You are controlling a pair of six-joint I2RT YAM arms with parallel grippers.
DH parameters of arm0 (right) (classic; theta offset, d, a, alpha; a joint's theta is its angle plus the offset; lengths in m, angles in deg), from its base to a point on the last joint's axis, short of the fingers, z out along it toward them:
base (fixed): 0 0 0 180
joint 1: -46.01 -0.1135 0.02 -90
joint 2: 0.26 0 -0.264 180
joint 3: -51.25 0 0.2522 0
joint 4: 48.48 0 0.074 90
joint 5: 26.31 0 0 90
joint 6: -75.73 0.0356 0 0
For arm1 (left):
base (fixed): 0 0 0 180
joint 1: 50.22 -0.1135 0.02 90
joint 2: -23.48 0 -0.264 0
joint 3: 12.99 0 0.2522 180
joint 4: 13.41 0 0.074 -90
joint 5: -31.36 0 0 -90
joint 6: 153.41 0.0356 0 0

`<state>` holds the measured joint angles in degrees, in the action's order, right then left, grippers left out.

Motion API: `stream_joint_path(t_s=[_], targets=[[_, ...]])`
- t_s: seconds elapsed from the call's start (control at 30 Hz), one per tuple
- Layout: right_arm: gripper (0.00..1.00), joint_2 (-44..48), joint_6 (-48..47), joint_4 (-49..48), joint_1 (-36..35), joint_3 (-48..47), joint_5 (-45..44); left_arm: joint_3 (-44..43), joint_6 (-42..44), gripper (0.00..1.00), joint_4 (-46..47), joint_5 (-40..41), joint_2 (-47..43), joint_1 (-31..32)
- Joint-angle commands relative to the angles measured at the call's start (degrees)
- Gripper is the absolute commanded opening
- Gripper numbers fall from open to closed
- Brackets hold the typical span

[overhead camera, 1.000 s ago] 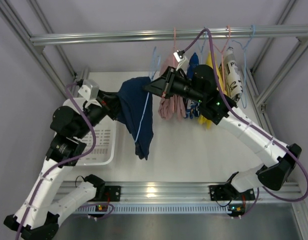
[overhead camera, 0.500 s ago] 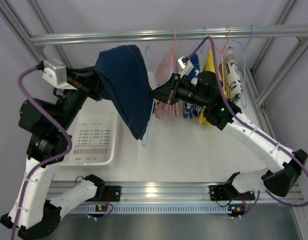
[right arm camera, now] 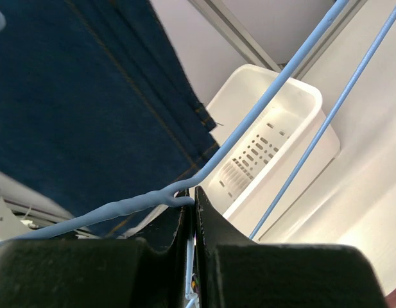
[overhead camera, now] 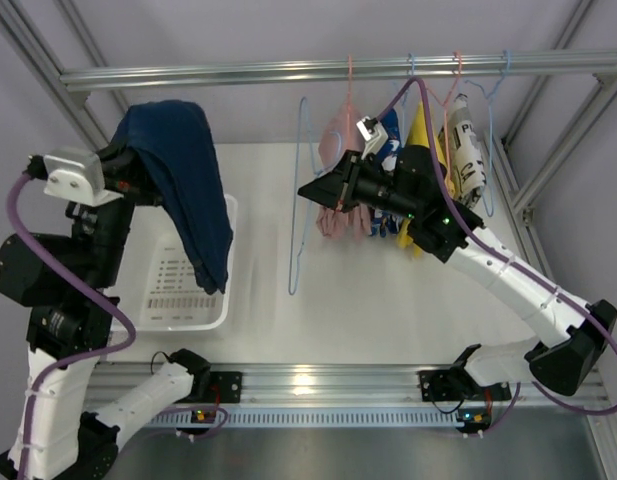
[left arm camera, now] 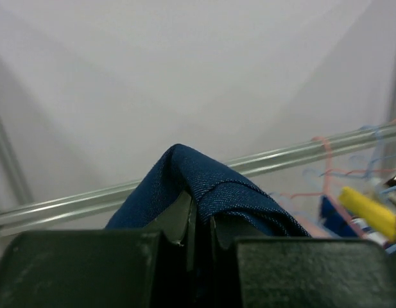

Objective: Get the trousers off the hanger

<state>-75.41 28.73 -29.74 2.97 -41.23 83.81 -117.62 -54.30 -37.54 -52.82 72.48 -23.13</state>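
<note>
With the left gripper [left arm camera: 194, 218] clenched on the dark navy blue cloth trousers [overhead camera: 183, 190], draped above the white plastic basket [overhead camera: 168, 290] at nine o'clock, and the right gripper [right arm camera: 191, 205] pinching the light-blue wire hanger [right arm camera: 249, 117], a hasty release could spill the hem over the rim.

No readable text, blurred print on white garment [overhead camera: 466, 150]

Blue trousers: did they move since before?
Yes. The navy trousers swung left, off the blue hanger, and now hang over the white basket.
</note>
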Motion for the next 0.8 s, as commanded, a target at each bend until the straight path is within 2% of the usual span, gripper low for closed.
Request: stream_joint_path(t_s=[0.0,0.03,0.17,0.27,0.47,0.6,0.77], targets=[[0.00,2.82,-1.17,-3.65,0.95,-0.30,0.53,7.53,15.31,0.00,3.77,9.80,-5.46,-0.20],[0.00,2.82,-1.25,-3.65,0.95,-0.30,0.62,9.90,17.42,0.00,4.74,13.65,-6.88,-0.20],[0.00,2.73,-1.43,-3.39,0.86,-0.30,0.54,21.14,27.08,0.00,7.38,19.38,-12.42,-1.25],[0.00,2.65,-1.43,-3.39,0.86,-0.38,0.62,25.46,30.52,0.00,8.26,23.77,-15.41,-1.95],[0.00,2.03,-1.43,-3.39,0.86,-0.82,0.71,29.61,34.31,0.00,6.24,30.46,-15.86,-3.88],[0.00,1.42,-1.35,-3.39,0.86,-1.44,0.71,32.77,34.31,0.00,2.64,35.91,-16.21,-4.94],[0.00,0.71,-1.08,-3.48,0.95,-1.70,0.89,39.71,33.70,0.00,1.32,38.56,-16.65,-6.00]])
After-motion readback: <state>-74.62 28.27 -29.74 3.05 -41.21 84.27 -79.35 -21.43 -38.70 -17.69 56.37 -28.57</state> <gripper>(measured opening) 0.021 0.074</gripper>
